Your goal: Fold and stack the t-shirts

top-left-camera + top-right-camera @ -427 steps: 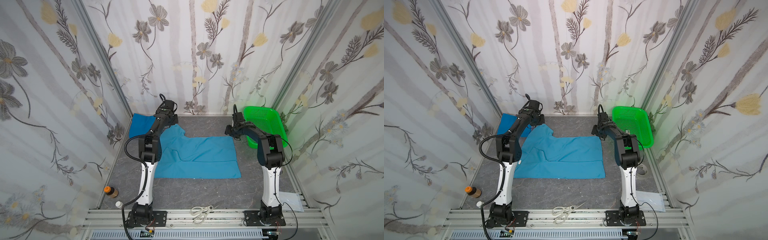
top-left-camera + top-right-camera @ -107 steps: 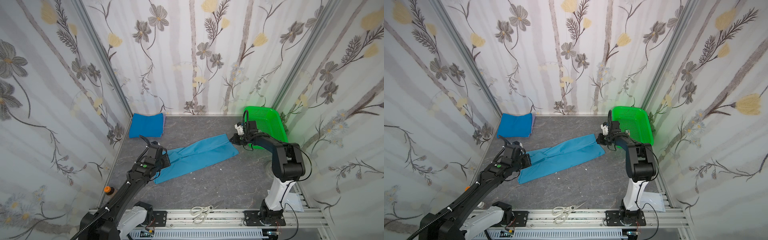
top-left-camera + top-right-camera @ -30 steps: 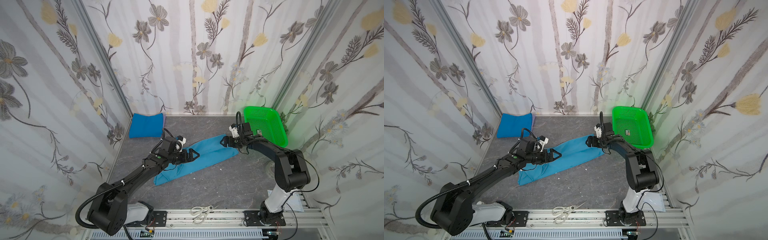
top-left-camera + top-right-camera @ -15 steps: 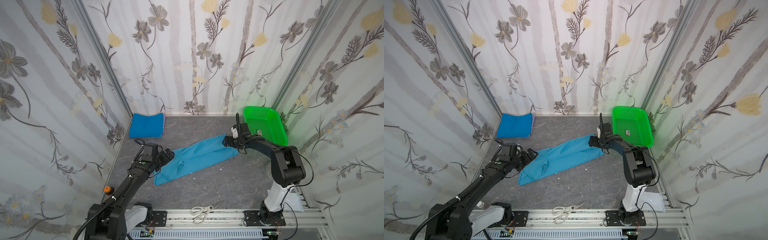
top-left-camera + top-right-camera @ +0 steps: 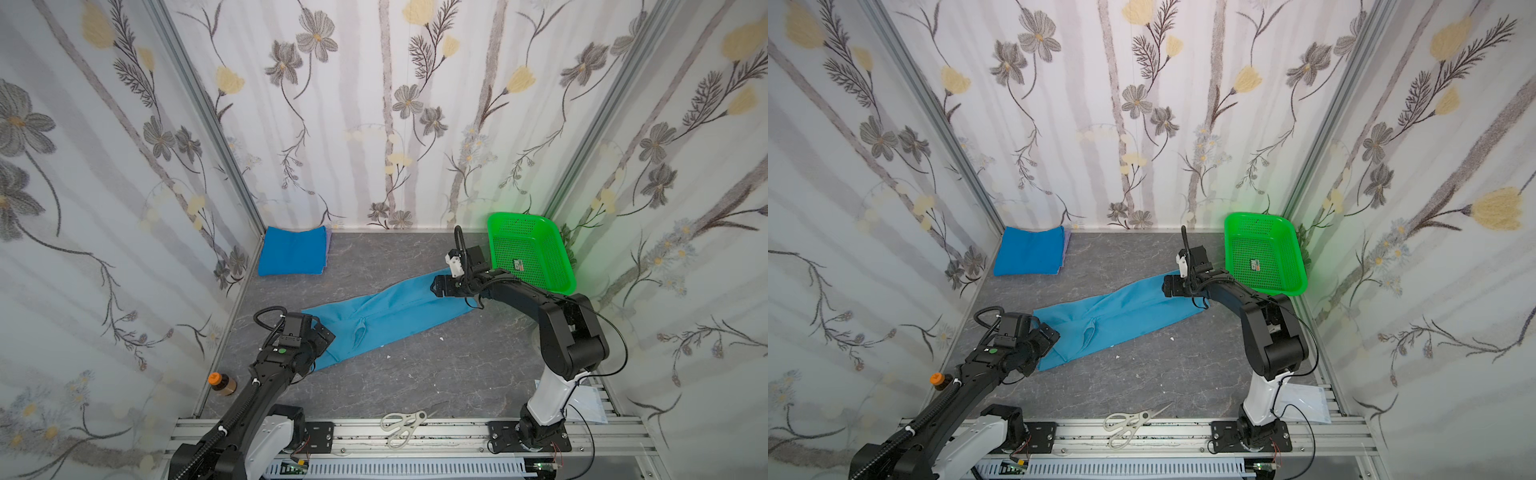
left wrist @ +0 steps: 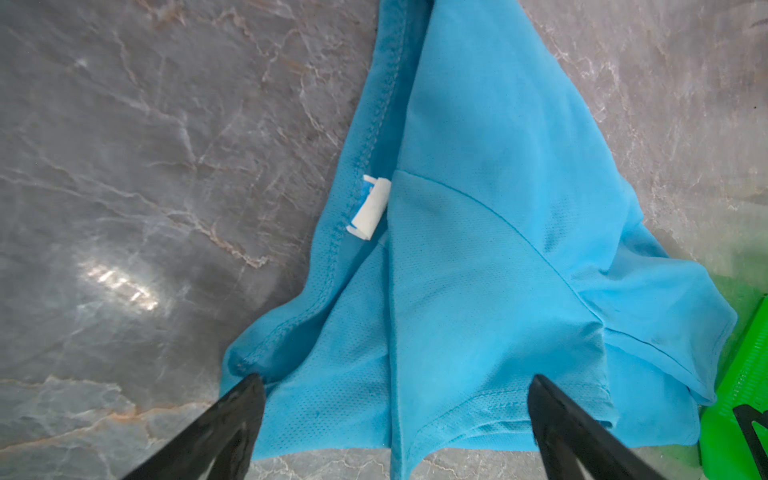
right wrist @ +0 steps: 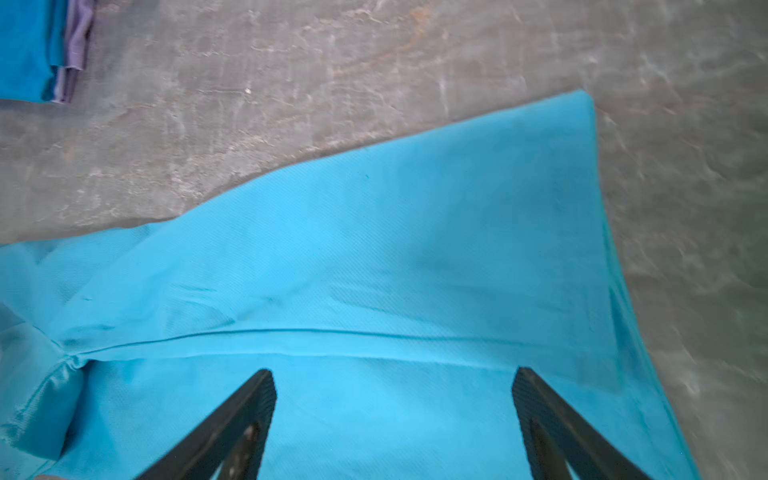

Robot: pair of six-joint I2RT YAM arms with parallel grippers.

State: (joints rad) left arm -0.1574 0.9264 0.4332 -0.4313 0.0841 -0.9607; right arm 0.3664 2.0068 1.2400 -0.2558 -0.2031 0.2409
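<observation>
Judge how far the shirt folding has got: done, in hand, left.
Done: a folded stack, blue on lilac, lies in the far left corner. In hand: the light blue shirt lies folded into a long strip; the left fingers and right fingers stand open over its ends, gripping nothing. Left: fold the strip shorter and stack it.

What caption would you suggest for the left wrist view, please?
Open left gripper over the neck end of the light blue t-shirt, white label showing, on the grey table.
</observation>
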